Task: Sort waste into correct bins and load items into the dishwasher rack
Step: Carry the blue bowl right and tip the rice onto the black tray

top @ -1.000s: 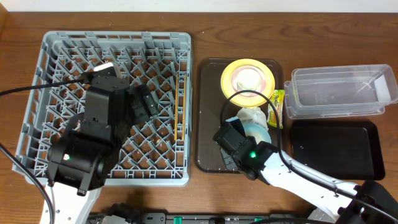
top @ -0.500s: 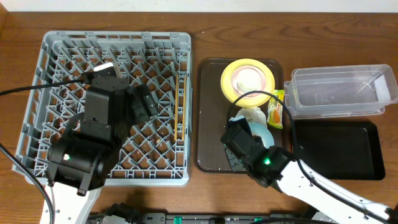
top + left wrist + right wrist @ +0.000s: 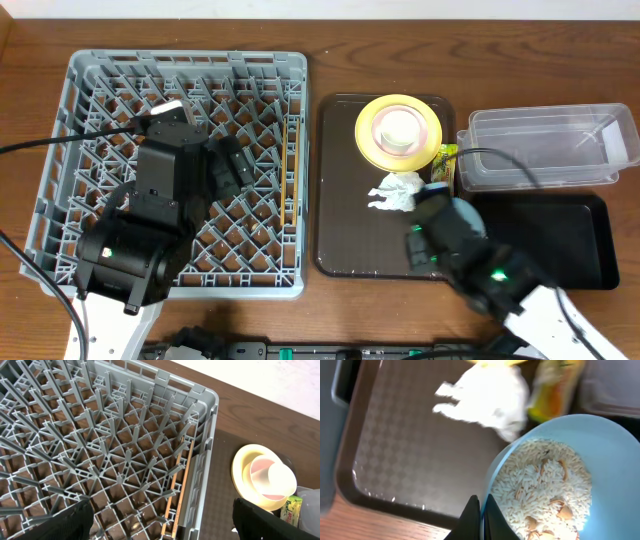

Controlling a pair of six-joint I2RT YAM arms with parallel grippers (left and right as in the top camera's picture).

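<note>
My right gripper (image 3: 481,498) is shut on the rim of the light blue bowl (image 3: 547,480), one finger inside and one outside. The bowl holds rice-like scraps (image 3: 540,485) and hangs over the right edge of the brown tray (image 3: 340,220), beside the black bin (image 3: 545,240). The crumpled napkin (image 3: 397,190) and the snack wrapper (image 3: 444,163) lie on the tray. A yellow plate (image 3: 375,140) there carries a cream cup (image 3: 401,128). My left gripper (image 3: 165,525) is open over the grey dishwasher rack (image 3: 110,90), above the chopsticks (image 3: 178,482) by its right wall.
The clear bin (image 3: 545,145) stands at the back right, above the black bin. The rack fills the left half of the table. A strip of bare wood (image 3: 311,180) separates the rack and tray.
My right gripper has carried the blue bowl up off the tray and to the right, toward the black bin, uncovering the napkin. The left arm has not moved.
</note>
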